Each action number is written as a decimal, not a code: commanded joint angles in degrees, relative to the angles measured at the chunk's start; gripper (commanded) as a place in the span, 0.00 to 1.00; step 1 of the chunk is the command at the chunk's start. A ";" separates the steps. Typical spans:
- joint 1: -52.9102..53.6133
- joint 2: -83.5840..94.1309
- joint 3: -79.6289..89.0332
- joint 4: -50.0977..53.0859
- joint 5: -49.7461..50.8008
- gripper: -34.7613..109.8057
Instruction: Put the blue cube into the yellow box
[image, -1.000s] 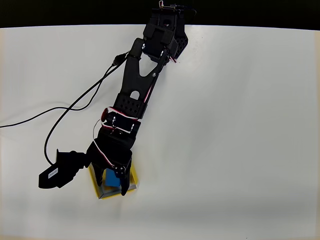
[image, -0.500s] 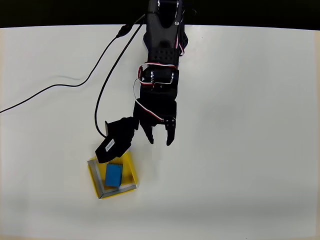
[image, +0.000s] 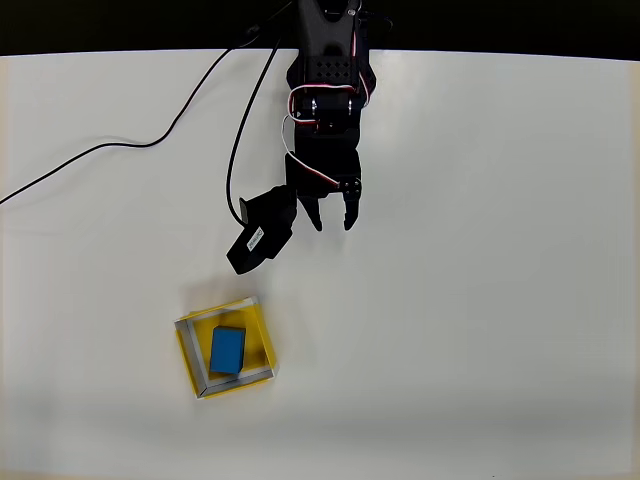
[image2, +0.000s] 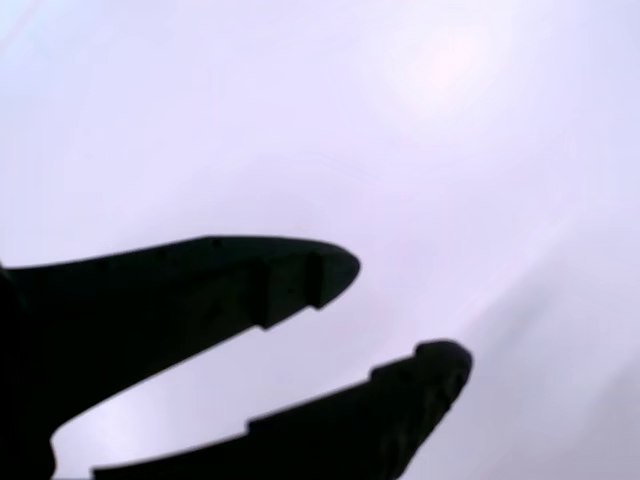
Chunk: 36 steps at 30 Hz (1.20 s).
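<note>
In the overhead view, a black cable (image: 130, 150) crosses the white table (image: 500, 250) at upper left. Lower left sits the yellow box (image: 262, 345); the blue cube (image: 227, 350) lies flat inside it, touching nothing else. Well apart, up and to the right, hangs the black arm (image: 325, 100) with a small black camera module (image: 262, 233) beside the gripper (image: 333, 218). Jaws stand apart and empty — the wrist view shows the gripper (image2: 400, 320) with a clear gap over bare table.
</note>
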 joint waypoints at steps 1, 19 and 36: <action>1.14 7.56 3.43 2.20 -2.11 0.35; 2.72 13.62 10.63 21.97 -3.87 0.24; 4.92 13.62 10.63 22.68 5.45 0.24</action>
